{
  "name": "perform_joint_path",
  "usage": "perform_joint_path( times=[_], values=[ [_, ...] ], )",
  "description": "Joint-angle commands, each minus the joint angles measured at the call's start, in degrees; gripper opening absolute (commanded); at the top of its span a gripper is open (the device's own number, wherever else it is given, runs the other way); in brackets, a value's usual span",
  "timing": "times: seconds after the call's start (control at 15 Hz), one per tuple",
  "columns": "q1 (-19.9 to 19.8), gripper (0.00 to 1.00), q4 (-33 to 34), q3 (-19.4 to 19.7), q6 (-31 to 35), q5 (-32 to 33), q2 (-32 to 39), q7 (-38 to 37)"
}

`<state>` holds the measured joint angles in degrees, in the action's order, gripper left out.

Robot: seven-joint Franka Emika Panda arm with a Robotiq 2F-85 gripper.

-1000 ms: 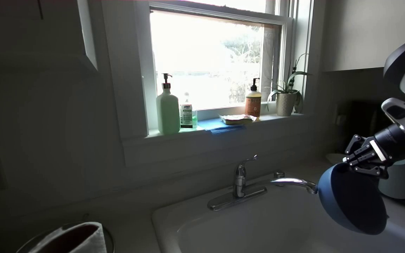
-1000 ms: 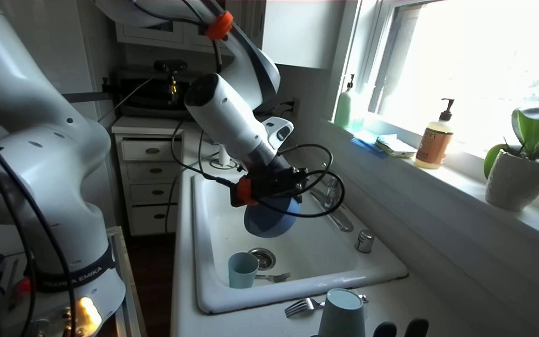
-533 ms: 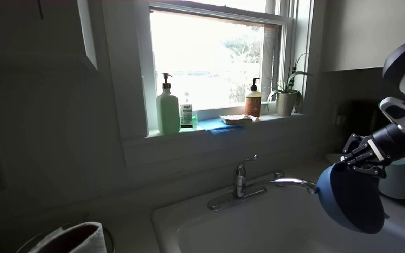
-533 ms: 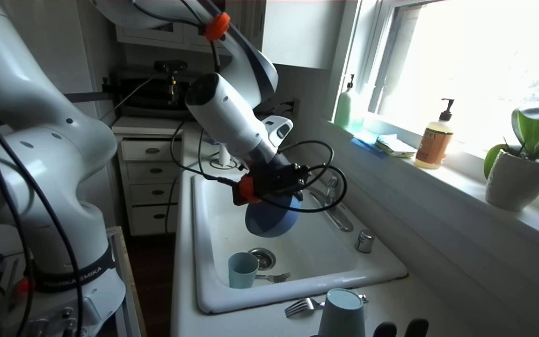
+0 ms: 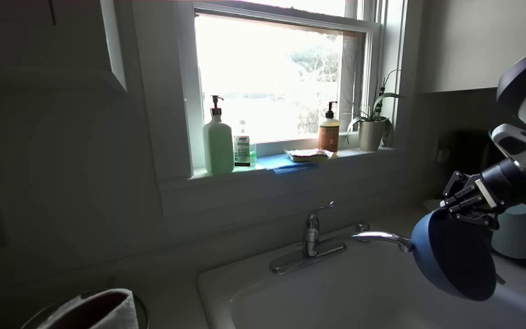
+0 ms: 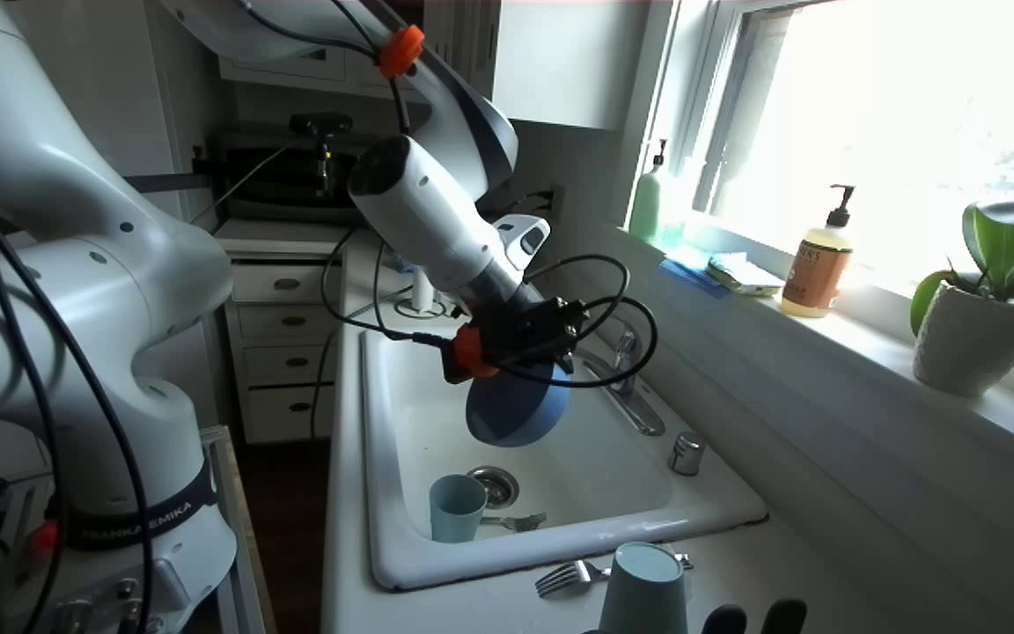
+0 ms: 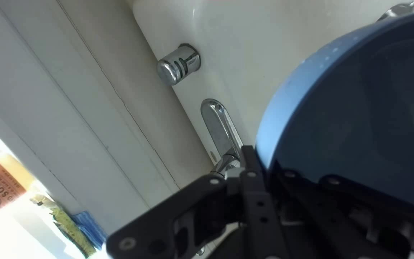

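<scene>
My gripper (image 5: 446,208) is shut on the rim of a blue bowl (image 5: 457,258). The bowl hangs tilted on its side above the white sink (image 6: 560,544). In the wrist view, the fingers (image 7: 266,167) pinch the bowl's edge, and its dark inside (image 7: 365,108) fills the right. The bowl also shows below the gripper in an exterior view (image 6: 516,414). The chrome faucet (image 5: 311,233) stands beside it; its spout end appears close to the bowl, and I cannot tell whether they touch. A light blue cup (image 6: 457,511) and a fork (image 6: 525,522) lie in the sink near the drain (image 6: 496,487).
An upside-down cup (image 6: 645,586) and a fork (image 6: 569,577) are on the counter. A chrome cap (image 6: 687,453) stands on the sink's back edge. The windowsill holds a green bottle (image 5: 218,144), a soap bottle (image 5: 328,135), a sponge (image 5: 307,155) and a potted plant (image 5: 370,135).
The gripper and bowl have shifted slightly, a little left and up in an exterior view, a little right in the opposite exterior view. The bowl stays held and tilted.
</scene>
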<state>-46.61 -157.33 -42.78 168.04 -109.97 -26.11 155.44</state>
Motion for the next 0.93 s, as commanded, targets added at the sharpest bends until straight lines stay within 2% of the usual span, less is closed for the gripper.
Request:
perform_joint_path(
  times=[0.0,0.47,0.87],
  values=[
    [-6.51,0.01,-0.01,-7.17,-4.01,-4.17,-4.68,2.38],
    [-19.82,0.01,-0.06,-21.98,-10.05,-9.62,-9.40,1.99],
    [-31.04,0.01,-0.19,-34.61,-20.21,-16.72,-17.59,1.12]
  ],
)
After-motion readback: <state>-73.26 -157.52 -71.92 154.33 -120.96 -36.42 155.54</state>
